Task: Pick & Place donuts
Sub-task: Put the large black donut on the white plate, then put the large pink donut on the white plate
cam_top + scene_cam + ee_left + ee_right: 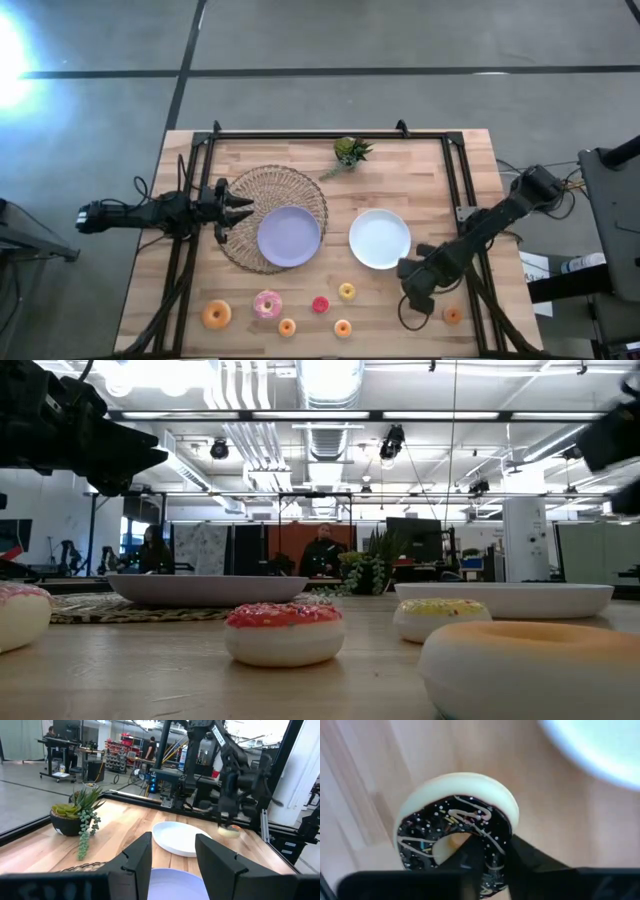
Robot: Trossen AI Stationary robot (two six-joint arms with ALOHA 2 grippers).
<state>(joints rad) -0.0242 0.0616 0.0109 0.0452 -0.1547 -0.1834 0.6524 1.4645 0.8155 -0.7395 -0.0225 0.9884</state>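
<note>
Though cluttered behind, room reads as open workshop: exposed ceiling ducts, strip lights, people at desks far back. Pale wood-plank worktop (300,330) framed by black rails. Small green plant (349,152) near far edge. Round woven mat (300,185) left of centre, carrying lavender plate (289,236); white plate (379,238) just right of it, bare wood underneath. Left claw (237,210) raised at mat's left edge, arm stretched flat from left side, fingers (135,862) apart, holding nothing, pointed across lavender plate toward white plate. Right arm bent in from right edge, right claw (417,292) tipped down just off white plate's near-right rim, clamped on chocolate donut (456,832): cream ring, glossy dark icing, thin squiggles and sprinkles, one finger through the hole, other outside the ring. Donut lifted clear of wood. Remaining donuts in loose row along near edge: large orange donut (216,314), large pink-sprinkled donut (267,304), small orange donut (287,327), small red donut (320,304), another small orange one (343,328), small yellow donut (347,291), all left of right claw; last small orange one (453,315) just right of it. All smooth moulded rings, matte cream bases.
</note>
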